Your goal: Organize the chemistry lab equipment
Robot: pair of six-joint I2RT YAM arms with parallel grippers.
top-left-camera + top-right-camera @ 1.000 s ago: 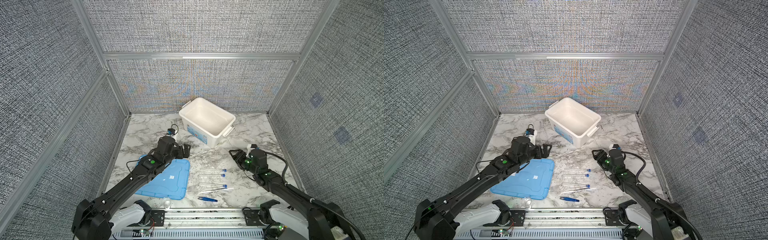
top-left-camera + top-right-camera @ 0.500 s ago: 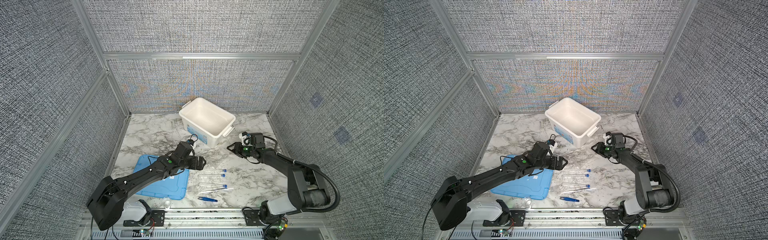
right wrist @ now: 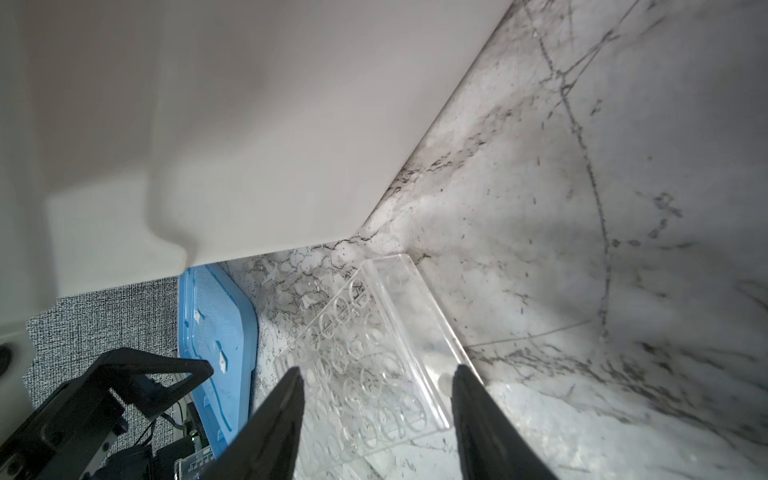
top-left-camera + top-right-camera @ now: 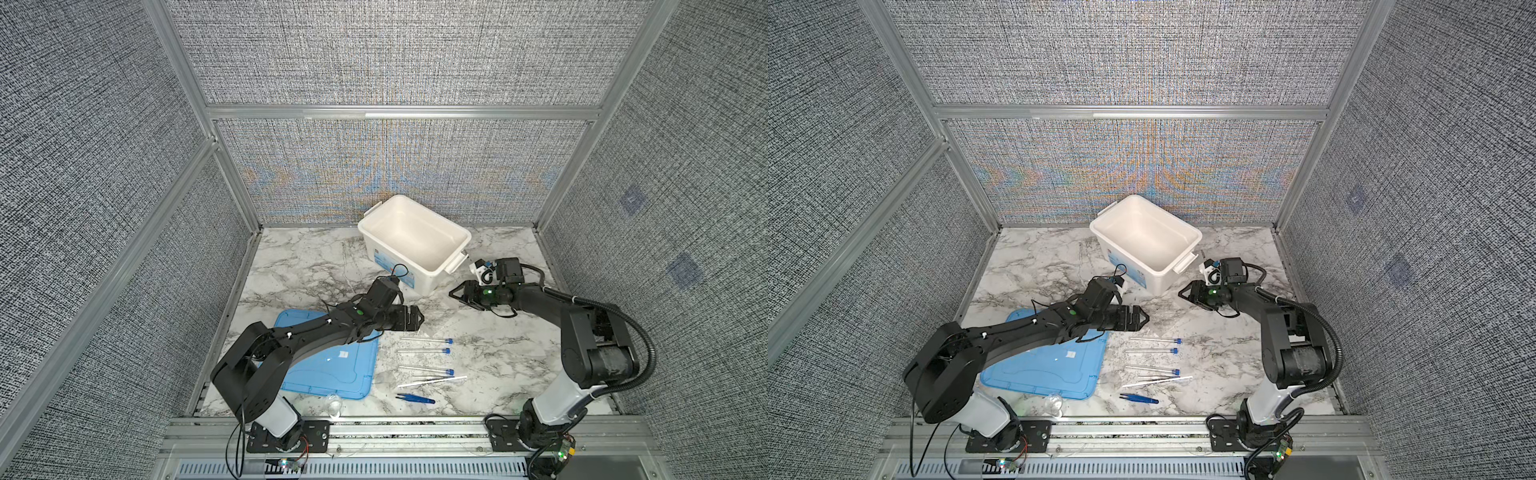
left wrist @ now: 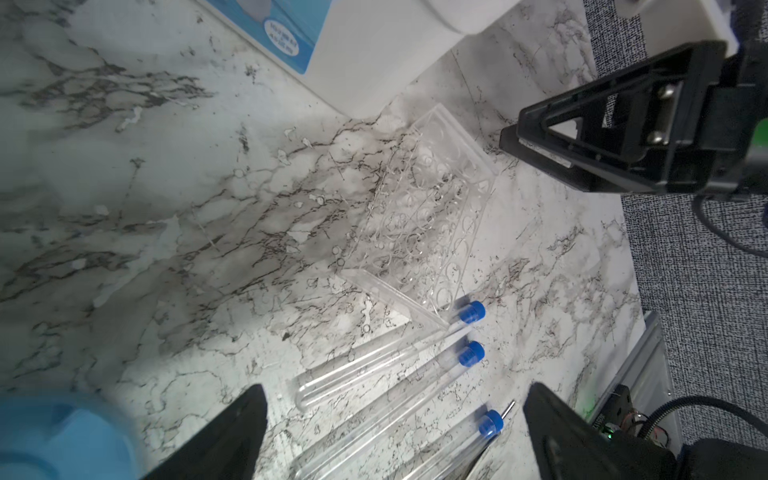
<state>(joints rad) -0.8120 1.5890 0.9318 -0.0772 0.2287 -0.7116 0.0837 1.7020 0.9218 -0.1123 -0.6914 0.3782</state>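
Although the small clear glass dishes (image 4: 334,405) sit nearest, at the front edge of the marble surface (image 4: 299,266), they are only a faint glint in both top views, and their number cannot be told. Just behind them lie the blue tweezers (image 4: 415,399), then the thin white stick (image 4: 457,378) with the silver tweezers (image 4: 422,377) close against it and hard to separate. Three blue-capped tubes (image 4: 422,351) lie parallel beyond, caps to the right; the left wrist view cuts the nearer ones off. The left arm (image 4: 316,336) hides part of the light-blue lid (image 4: 332,370).

The left end effector (image 5: 397,388) hangs wide and empty over the tubes. The clear rack (image 5: 424,224) lies flat between the tubes and the white tub (image 4: 399,266), one corner at the farthest tube's capped end. From above it nearly vanishes against the marble; only the wrist views show its rows of round holes. The right end effector (image 3: 378,369) stands partly apart over the rack's far end, holding nothing, though whether it touches cannot be told. Behind the tub, grey woven panels (image 4: 395,54) in aluminium frames (image 4: 399,112) wall the cell.
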